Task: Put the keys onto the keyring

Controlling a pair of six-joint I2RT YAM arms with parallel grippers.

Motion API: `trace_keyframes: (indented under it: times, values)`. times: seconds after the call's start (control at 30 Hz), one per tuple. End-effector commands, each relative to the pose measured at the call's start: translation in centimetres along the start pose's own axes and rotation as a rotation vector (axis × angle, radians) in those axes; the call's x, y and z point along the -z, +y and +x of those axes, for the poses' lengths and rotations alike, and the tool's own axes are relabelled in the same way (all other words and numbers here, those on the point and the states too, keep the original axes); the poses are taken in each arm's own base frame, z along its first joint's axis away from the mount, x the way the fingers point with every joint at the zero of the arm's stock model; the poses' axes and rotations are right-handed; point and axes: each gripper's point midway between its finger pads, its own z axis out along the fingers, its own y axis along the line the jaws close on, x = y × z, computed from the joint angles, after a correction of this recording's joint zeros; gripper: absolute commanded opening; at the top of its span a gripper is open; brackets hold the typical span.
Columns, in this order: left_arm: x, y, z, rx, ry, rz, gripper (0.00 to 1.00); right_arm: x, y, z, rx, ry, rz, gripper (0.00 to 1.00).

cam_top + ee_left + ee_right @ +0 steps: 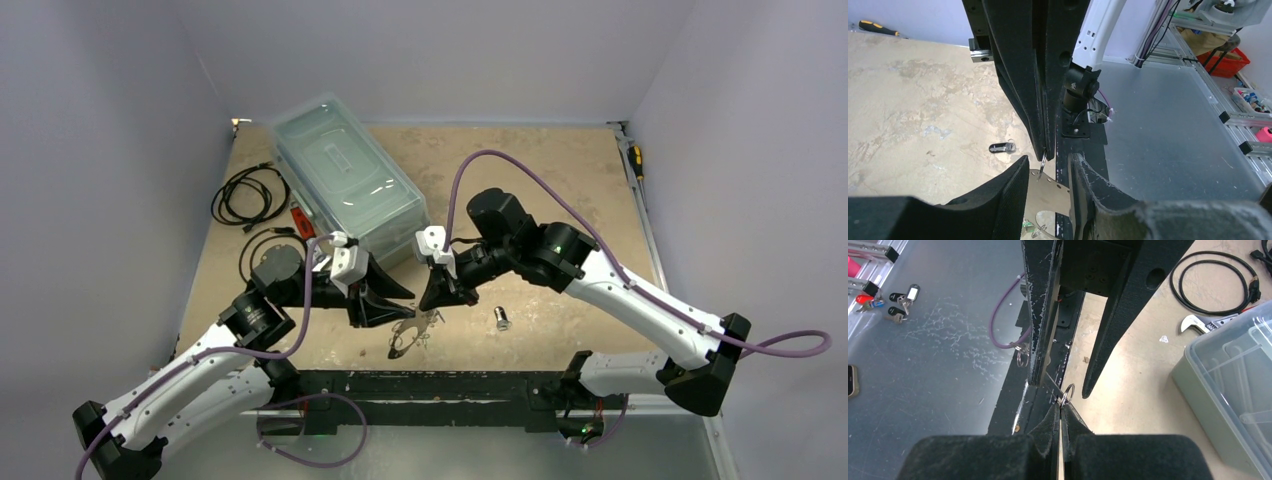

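The keyring (pixel 405 340) is a pale flat loop near the table's front edge, hanging in the air with its upper end between the grippers. My right gripper (pixel 437 300) is shut on one of its small metal rings (pixel 1067 392), which also shows in the left wrist view (pixel 1042 167). My left gripper (pixel 1048 157) is open, with one finger on each side of the keyring's band (pixel 1048 192). A green key head (pixel 1026 226) shows by small rings at the band's lower edge. A dark and silver key (pixel 502 320) lies on the table to the right and also shows in the left wrist view (pixel 1002 147). No blue-headed key shows on the table.
A clear plastic bin (pixel 350 180) stands behind the grippers. Coiled black cables (pixel 245 195) and a wrench (pixel 1198 322) lie at the left. A screwdriver (pixel 635 160) lies at the far right edge. Several spare keys (pixel 898 302) lie on the metal surface off the table.
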Motion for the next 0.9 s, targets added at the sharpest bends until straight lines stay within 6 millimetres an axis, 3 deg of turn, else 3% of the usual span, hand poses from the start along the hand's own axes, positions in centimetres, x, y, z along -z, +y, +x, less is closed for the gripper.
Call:
trace_keyframes:
  times: [0.0,0.13,0.47,0.73,0.87]
  values:
    - [-0.1,-0.5,-1.1,-0.013,-0.038,0.03,0.32,1.1,0.5,-3.5,0.099,-0.086,-0.002,0.0]
    - [-0.2,-0.3,-0.9,-0.002,-0.042,0.022,0.26,1.3,0.6,-4.0,0.111,-0.104,0.005,0.0]
    - [-0.2,-0.2,-0.9,0.013,-0.043,0.019,0.22,1.5,0.9,-4.7,0.12,-0.117,0.001,0.0]
    - [-0.1,-0.2,-1.2,0.008,-0.054,0.012,0.0,1.6,0.9,-5.1,0.132,-0.129,0.003,0.0]
    - [0.3,0.0,-1.6,-0.018,-0.059,-0.023,0.0,1.8,0.9,-5.5,0.149,-0.148,0.018,0.0]
